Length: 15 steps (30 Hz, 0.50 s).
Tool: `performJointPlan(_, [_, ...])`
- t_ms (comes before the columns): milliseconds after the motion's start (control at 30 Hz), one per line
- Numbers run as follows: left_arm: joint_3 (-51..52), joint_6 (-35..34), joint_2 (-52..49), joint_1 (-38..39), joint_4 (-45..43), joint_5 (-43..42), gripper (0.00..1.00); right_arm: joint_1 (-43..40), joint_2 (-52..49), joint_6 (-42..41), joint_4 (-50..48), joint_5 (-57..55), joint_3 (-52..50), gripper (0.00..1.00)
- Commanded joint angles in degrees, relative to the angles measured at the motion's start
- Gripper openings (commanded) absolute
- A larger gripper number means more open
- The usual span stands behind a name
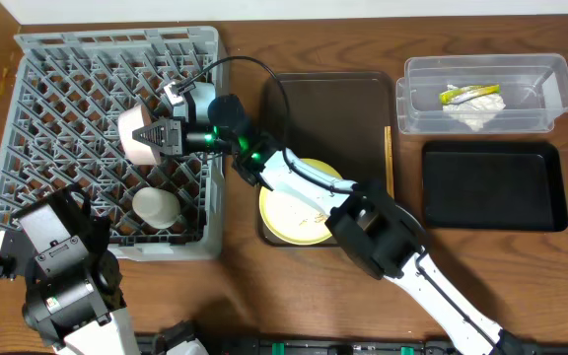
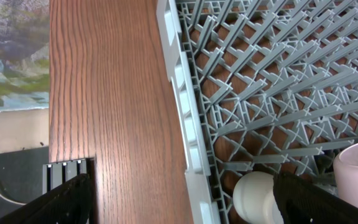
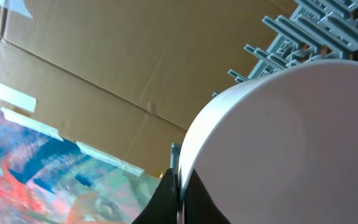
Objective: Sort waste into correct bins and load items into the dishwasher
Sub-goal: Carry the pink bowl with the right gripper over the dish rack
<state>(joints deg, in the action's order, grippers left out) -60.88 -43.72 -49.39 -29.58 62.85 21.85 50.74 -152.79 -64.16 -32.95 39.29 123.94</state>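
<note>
Pinkish-white bowl (image 1: 136,140): held tilted over the dish rack (image 1: 57,89).
Right gripper (image 1: 162,136): jaws pinched on the bowl's rim.
Left gripper (image 2: 191,202): jaws spread wide by the rack's wall.

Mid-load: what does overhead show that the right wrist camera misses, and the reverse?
Only overhead: the pale yellow plate on the brown tray, chopsticks at its right edge, the white cup in the grey rack, the clear tub, the black tray. Only right wrist: the right gripper pinching the rim of the pinkish-white bowl, cardboard behind. Both: that bowl and the rack.
</note>
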Motion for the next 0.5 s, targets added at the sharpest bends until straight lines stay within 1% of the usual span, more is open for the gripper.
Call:
performJointPlan(0, [-1.2, -0.5, 0.0, -0.2, 0.2, 1.4, 0.94, -0.3, 1.6, 4.1, 2.7, 0.2, 0.0, 0.06])
performJointPlan(133, [-1.2, -0.5, 0.0, -0.2, 0.2, 1.4, 0.94, -0.1, 5.2, 10.3, 11.7, -1.5, 0.0, 0.08])
performJointPlan(267, [-1.2, -0.5, 0.0, -0.2, 0.2, 1.4, 0.94, -0.1, 10.0, 17.0, 21.6, -4.5, 0.0, 0.14])
performJointPlan(467, [-1.2, -0.5, 0.0, -0.2, 0.2, 1.4, 0.94, -0.6, 16.9, 21.5, 30.3, -5.4, 0.0, 0.17])
